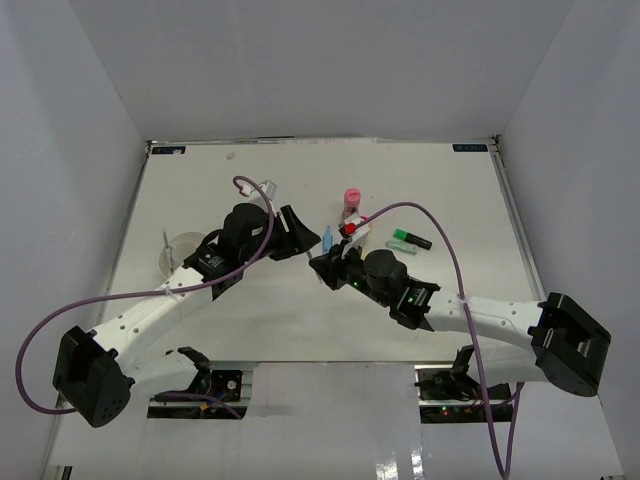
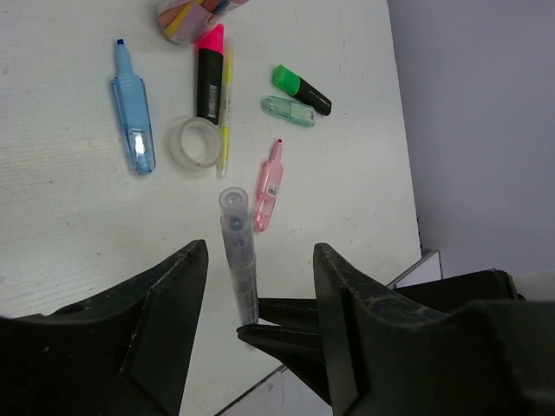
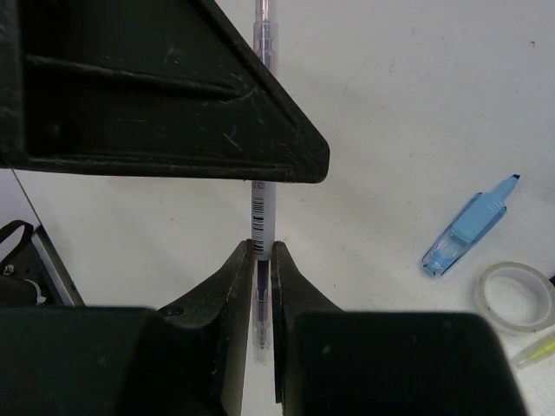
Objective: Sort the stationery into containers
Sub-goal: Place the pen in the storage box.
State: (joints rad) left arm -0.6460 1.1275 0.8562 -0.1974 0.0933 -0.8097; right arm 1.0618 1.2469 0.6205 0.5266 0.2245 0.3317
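Right gripper [image 3: 262,258] pinches thin clear grey pen [image 3: 263,206]; left gripper [image 2: 258,260] jaws wide, straddling pen, not touching; clear tape roll [image 2: 192,143], blue pen [image 2: 133,108], pink highlighter [image 2: 209,74] lie beyond; round white bowl [image 1: 168,252] beside left arm.

White table [image 1: 250,190]; plain pale walls [image 1: 320,60] on three sides; even light.

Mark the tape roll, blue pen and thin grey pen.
tape roll [image 2: 176,156], left wrist view, lower-left rim
blue pen [image 2: 134,121], left wrist view, barrel middle
thin grey pen [image 2: 239,256], left wrist view, barrel middle
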